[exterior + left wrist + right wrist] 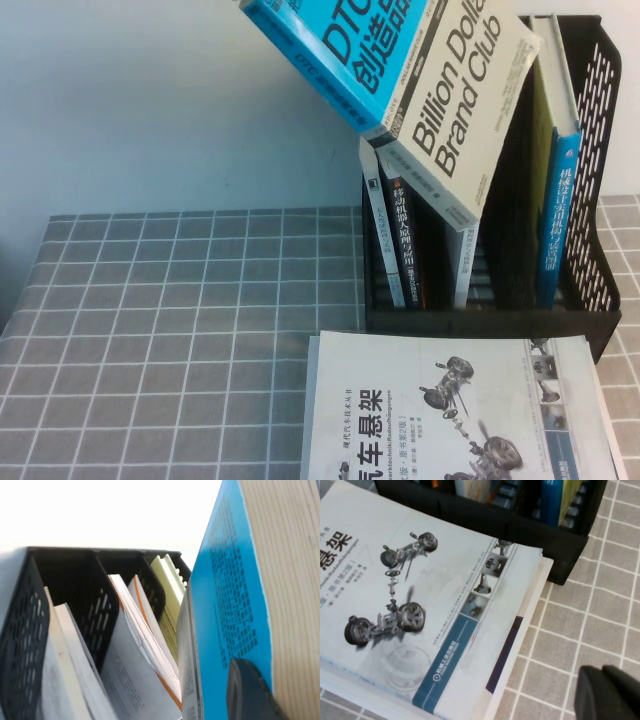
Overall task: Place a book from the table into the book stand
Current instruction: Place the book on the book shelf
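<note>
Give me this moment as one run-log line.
book: lifted, tilted over book stand | left end effector: on book | right end effector: over table

High view: my raised camera looks down across the table (150,330) at the book stand (590,200) from some way off. Left wrist view: my left camera looks slightly down, very near the book (230,595), past the stand's compartments. Right wrist view: my right camera looks down, close over the white book (420,600). All three views share the stand.
</note>
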Action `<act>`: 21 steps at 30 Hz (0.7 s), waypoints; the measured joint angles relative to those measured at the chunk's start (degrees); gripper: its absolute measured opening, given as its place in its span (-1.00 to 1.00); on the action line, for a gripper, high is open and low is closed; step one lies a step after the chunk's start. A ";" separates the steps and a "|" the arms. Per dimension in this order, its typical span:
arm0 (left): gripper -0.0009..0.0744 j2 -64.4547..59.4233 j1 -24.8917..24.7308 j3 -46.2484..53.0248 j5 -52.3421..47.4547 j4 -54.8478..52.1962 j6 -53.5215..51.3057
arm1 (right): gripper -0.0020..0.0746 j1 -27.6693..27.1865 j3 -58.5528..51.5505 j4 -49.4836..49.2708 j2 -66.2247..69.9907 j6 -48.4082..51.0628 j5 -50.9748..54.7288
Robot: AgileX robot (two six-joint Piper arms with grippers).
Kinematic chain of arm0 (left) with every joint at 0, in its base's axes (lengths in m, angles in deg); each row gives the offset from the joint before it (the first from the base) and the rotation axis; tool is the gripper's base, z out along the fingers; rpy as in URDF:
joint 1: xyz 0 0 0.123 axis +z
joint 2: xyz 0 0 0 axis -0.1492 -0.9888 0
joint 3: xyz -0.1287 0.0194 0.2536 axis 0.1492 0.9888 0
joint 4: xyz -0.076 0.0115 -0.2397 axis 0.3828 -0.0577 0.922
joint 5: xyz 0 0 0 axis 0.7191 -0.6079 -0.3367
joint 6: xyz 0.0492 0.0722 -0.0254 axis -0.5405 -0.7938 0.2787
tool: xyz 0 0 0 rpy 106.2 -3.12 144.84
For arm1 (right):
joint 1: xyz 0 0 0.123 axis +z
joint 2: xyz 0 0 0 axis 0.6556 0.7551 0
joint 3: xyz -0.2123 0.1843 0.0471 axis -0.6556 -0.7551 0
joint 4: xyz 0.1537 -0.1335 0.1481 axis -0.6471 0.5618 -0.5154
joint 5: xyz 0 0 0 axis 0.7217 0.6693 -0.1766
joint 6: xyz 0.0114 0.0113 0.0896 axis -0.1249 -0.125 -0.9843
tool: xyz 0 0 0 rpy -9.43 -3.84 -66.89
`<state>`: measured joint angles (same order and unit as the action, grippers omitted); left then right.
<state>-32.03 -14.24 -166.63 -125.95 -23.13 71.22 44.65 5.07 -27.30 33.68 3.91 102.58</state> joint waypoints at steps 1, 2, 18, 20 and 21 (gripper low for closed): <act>-0.49 -0.13 -0.50 0.00 0.43 0.00 0.25 | -0.95 0.00 0.00 0.00 0.00 0.01 0.00; -0.49 -0.43 -0.97 0.00 0.80 0.00 0.67 | -0.95 0.00 0.00 0.00 0.00 -0.12 0.00; -0.49 -2.28 -4.98 -4.76 3.65 -11.06 8.88 | -0.96 0.00 -0.84 0.00 0.00 -1.20 0.61; -0.49 -2.18 -4.98 -5.77 3.53 -16.13 12.76 | -0.95 0.00 -1.91 0.00 0.00 -1.20 0.61; -0.49 -2.18 -4.98 -5.92 3.53 -17.74 13.93 | -0.95 0.00 -2.47 0.00 0.00 -1.23 0.50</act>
<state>-34.21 -19.22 -172.55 -122.42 -40.87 85.15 44.65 2.61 -27.30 33.68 2.68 103.09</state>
